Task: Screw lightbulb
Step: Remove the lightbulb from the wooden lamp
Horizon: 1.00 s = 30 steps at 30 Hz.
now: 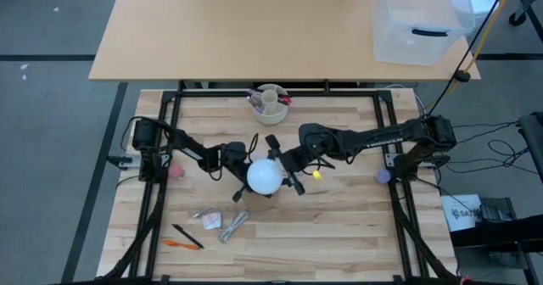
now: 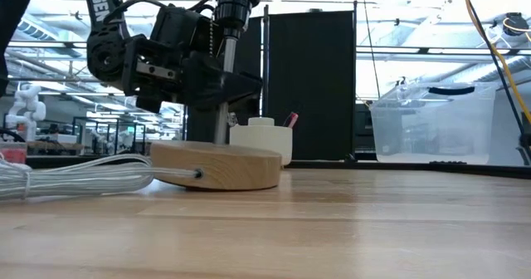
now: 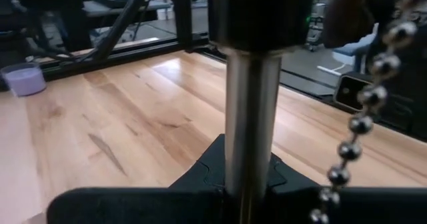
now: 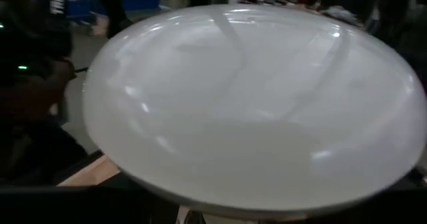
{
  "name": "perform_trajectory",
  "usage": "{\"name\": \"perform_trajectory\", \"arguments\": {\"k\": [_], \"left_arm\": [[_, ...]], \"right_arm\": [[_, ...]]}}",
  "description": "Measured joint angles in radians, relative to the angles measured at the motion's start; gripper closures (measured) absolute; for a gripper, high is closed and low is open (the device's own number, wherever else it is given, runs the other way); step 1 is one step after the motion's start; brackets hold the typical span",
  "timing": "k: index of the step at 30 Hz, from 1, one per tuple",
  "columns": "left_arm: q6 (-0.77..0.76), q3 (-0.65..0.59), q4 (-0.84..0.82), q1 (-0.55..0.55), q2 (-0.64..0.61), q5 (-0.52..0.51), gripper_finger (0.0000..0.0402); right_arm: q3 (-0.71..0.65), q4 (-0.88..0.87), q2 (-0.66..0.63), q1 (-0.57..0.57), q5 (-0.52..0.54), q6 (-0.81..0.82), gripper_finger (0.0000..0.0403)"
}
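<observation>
High view: cream cup [image 1: 270, 103] w/ pens; left fingers [image 3: 220, 197] clamp lamp stem [image 3: 248, 124], right fingers' state unclear.

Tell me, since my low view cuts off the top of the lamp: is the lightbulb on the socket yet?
Observer: From above, the lightbulb sits directly over the lamp and hides part of its base. I cannot tell whether it is threaded in.
Operator: Where is the right gripper?
Observer: The right gripper is right at the bulb's side. Its wrist view shows almost nothing but the bulb.
Operator: Which arm is clamping the post in my picture?
Observer: That is the left gripper. Its wrist view shows it shut on the metal post.
</observation>
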Motion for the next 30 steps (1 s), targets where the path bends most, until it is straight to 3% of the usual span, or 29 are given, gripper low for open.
{"name": "perform_trajectory", "arguments": {"k": [5,9,14,21,30], "left_arm": [[-0.011,0.045,0.000,0.001,0.047,0.094,0.0379],[-0.040,0.120,0.020,0.002,0.158,0.200,0.0379],[-0.095,0.197,0.095,0.006,0.261,0.261,0.0379],[-0.117,0.202,0.133,0.011,0.272,0.252,0.0379],[-0.114,0.200,0.136,0.010,0.272,0.162,0.0379]], "right_arm": [[0.005,0.005,0.008,-0.004,-0.107,-0.004,0.0177],[0.006,-0.006,0.017,-0.005,-0.128,0.003,0.0177],[0.006,-0.023,0.017,-0.007,-0.157,0.044,0.0177],[0.010,-0.047,0.016,-0.007,-0.213,0.053,0.0177],[0.027,-0.069,0.013,0.003,-0.092,0.118,0.0151]]}}
